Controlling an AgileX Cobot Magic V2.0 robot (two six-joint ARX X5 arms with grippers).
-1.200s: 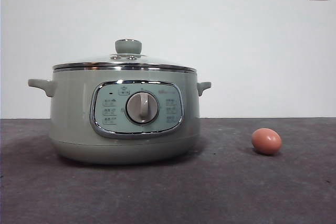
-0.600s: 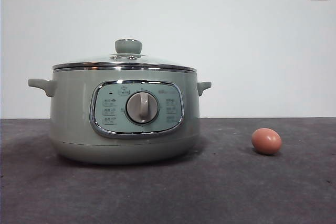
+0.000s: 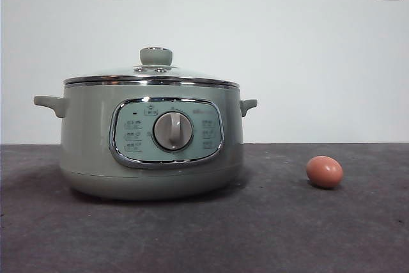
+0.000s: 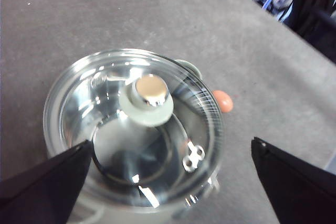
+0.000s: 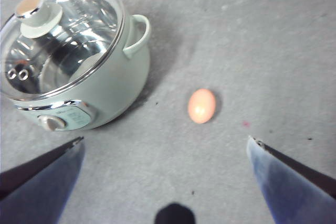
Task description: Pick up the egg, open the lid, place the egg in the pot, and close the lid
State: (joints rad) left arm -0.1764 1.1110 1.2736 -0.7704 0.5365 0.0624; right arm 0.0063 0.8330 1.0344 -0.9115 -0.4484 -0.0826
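You see pot (image 3: 151, 142) on grey worktop (image 3: 275, 234), lid (image 3: 151, 76) seated on its rim. Egg (image 3: 324, 172) lies on worktop, well apart from pot on handle side. Your left end effector (image 4: 168, 182) hangs above lid, jaws spread wide, empty. Your right end effector (image 5: 165, 182) hangs above egg, jaws wide, empty.
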